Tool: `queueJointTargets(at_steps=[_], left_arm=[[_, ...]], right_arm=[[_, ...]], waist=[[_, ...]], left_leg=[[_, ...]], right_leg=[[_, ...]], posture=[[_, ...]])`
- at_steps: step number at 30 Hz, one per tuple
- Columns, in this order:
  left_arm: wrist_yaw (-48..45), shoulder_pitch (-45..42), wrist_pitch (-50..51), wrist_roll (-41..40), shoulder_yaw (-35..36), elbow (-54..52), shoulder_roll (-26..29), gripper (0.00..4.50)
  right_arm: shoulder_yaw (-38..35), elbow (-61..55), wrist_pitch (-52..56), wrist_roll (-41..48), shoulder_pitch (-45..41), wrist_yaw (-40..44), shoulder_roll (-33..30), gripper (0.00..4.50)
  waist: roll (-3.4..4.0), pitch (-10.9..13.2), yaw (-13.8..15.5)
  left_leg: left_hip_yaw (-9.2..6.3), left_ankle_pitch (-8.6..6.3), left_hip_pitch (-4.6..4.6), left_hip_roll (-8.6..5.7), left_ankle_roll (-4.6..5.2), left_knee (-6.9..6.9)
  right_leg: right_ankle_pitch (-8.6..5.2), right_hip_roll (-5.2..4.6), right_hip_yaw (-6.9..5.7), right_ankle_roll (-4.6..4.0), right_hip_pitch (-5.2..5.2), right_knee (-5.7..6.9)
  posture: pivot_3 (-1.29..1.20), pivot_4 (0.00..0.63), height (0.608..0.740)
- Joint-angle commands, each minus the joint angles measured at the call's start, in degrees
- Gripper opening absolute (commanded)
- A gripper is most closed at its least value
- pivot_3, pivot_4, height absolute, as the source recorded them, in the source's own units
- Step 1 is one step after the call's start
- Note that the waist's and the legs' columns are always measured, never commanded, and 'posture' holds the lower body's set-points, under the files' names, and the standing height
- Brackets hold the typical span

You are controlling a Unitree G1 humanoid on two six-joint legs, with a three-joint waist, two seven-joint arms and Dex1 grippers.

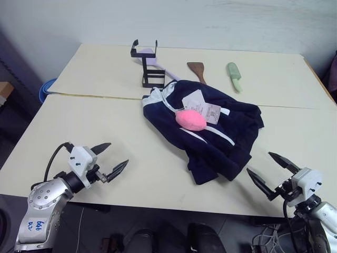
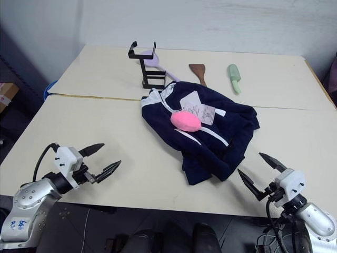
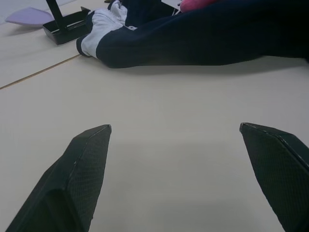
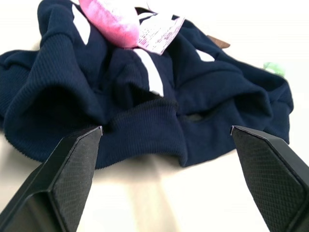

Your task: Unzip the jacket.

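Note:
The dark navy jacket [image 1: 216, 132] lies crumpled in the middle of the beige table [image 1: 95, 121], with white collar trim, a white zipper line, and paper tags [image 1: 205, 109] on top. A pink plush toy [image 1: 190, 119] rests on it. My left gripper [image 1: 109, 157] hovers open near the table's front left, well apart from the jacket. At the front right, my right gripper [image 1: 267, 168] is open, close to the jacket's lower hem [image 4: 145, 130]. Nothing is between either pair of fingers.
Behind the jacket stands a black wire rack [image 1: 147, 63] beside a lilac spatula [image 1: 158, 66]. A brown wooden spatula [image 1: 197, 70] and a green brush [image 1: 235, 75] lie at the back. A seam [image 1: 89, 95] runs across the table. A blue bin [image 1: 46, 88] sits off the left edge.

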Motion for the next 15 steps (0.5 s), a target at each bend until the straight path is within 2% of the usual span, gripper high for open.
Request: queueJointTargets(at_steps=[1, 8, 11, 15], left_arm=[[-0.9, 0.0, -1.4, 0.3, 0.2, 0.4, 0.8, 4.5], [-8.5, 1.8, 5.4, -6.5, 0.9, -0.1, 4.7, 4.5], [-8.1, 1.5, 2.6, -5.9, 2.2, 0.6, 4.3, 4.5], [-7.1, 0.5, -0.4, -5.0, 2.6, 1.0, 3.7, 4.5]], right_arm=[[-0.1, -0.4, -1.5, 0.2, 0.3, 0.5, 0.5, 4.45], [0.5, -1.0, -0.9, 0.7, 0.8, 0.7, 0.9, 4.45], [0.6, -4.2, 3.6, 3.6, 1.4, -1.3, 1.6, 4.45], [1.8, -7.1, 5.7, 2.3, 2.5, -0.9, 0.8, 4.45]], waist=[[0.0, 0.0, 0.0], [0.04, 0.0, -0.1], [0.03, 0.0, 0.0], [0.06, 0.0, 0.0]], left_leg=[[0.0, 0.0, 0.0, 0.0, 0.0, 0.0], [-0.01, 0.0, 0.02, 0.01, -0.01, 0.0], [-0.03, 0.0, 0.01, 0.01, 0.0, 0.01], [-0.04, 0.0, 0.01, 0.01, -0.01, 0.01]], right_leg=[[0.0, 0.0, 0.0, 0.0, 0.0, 0.0], [0.0, 0.0, 0.0, 0.0, 0.0, 0.03], [0.0, -0.02, 0.0, 0.0, 0.0, 0.02], [0.0, -0.04, 0.0, 0.0, 0.02, 0.01]], posture=[[0.0, 0.15, 0.74], [0.0, 0.15, 0.74], [0.0, 0.15, 0.74], [0.0, 0.15, 0.74]])
